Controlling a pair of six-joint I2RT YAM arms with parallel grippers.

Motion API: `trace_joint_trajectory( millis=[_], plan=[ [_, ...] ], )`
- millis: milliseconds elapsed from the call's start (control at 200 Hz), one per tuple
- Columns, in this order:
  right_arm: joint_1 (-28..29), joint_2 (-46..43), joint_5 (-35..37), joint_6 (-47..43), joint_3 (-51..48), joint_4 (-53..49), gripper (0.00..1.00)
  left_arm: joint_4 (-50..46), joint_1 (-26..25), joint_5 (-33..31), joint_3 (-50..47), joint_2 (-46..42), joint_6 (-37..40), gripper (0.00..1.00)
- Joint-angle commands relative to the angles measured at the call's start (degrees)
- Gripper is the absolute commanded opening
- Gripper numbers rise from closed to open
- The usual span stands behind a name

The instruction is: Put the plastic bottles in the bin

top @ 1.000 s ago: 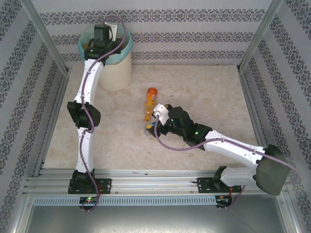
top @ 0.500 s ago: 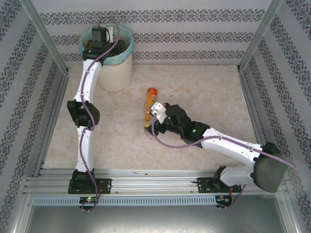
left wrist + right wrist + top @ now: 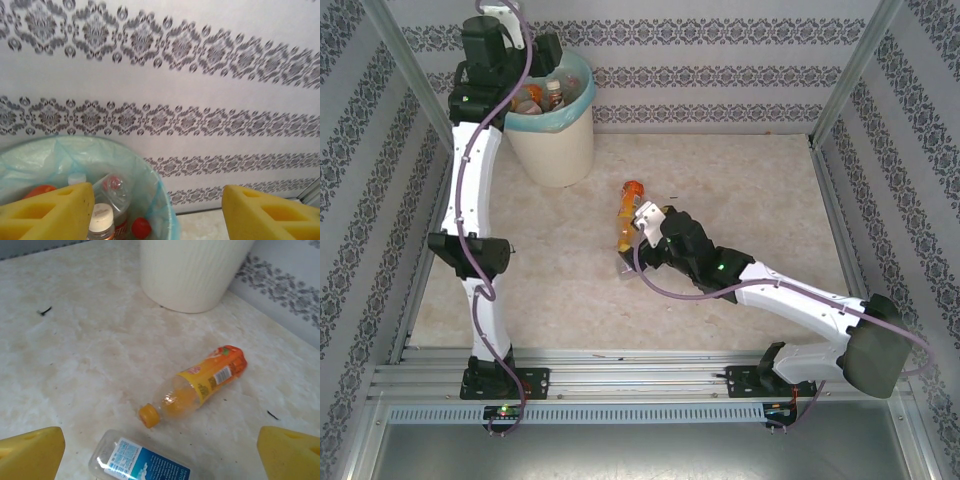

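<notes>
Table: pale marbled top, patterned walls on three sides.

Bin: upright at the far-left corner, turquoise liner folded over the rim.

Left arm: stretched up and out to the bin. Left gripper is above the bin's left rim, fingers well apart, nothing between them.

Right arm: reaches in low across the middle of the table. Right gripper is wide apart and holds nothing. It sits just to the right of the two loose bottles.

Bottles in the bin: several piled inside the liner. There's a clear one with a red cap, a white-capped one, a loose red cap showing and something orange at the left. Can't count them exactly.

Orange bottle: on its side mid-table, well apart from the bin, cap pointing at the right gripper.

Blue-label bottle: clear, on its side, just beside the orange bottle's cap. It lies on the table below the gap between the right fingers and isn't gripped. It's partly cut off in the wrist view.
</notes>
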Motion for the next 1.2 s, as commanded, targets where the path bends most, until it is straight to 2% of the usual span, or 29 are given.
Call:
trace_joint_trajectory(
  millis=[0, 115, 220, 300, 445, 560, 739, 944, 1194],
  plan=[
    [-2.23, -0.73, 6.24, 9.5, 4.18, -6.18, 0.98, -3.44, -1.37, 2.02, -1.14, -3.62, -0.12, 0.67],
    [-5.96, -0.57, 4.68, 18.37, 6.75, -12.33, 0.98, -5.68, -4.74, 1.33, -8.37, -10.08, 3.53, 0.66],
    [-7.81, -0.5, 5.28, 25.18, 7.12, -14.42, 0.98, -2.23, -8.68, -1.45, -22.14, -18.12, 8.03, 0.66],
    [-7.8, 0.12, 5.62, 27.73, 7.49, -16.38, 0.98, 4.94, -11.11, -3.29, -36.03, -26.06, 9.62, 0.66],
    [-7.52, 2.48, 5.43, 34.67, 7.47, -19.04, 0.98, 23.17, -13.38, -1.83, -63.53, -41.97, 11.72, 0.65],
    [-7.12, 3.77, 6.76, 47.64, 5.04, -18.61, 0.98, 28.34, -14.35, -1.17, -77.63, -51.55, 13.09, 0.65],
    [-1.91, 8.39, 13.48, 67.15, 6.99, -25.05, 0.98, 21.76, -15.32, 2.96, -87.8, -60.46, 19.16, 0.67],
    [0.03, 19.3, 10.57, 80.03, 16.02, -34.98, 0.98, 16.93, -15.65, 3.09, -94.29, -66.47, 26.75, 0.78],
    [0.37, 28.58, 5.75, 86.16, 21.49, -36.92, 0.98, 26.64, -15.59, -0.86, -104.37, -72.56, 29.38, 0.87]
  ],
)
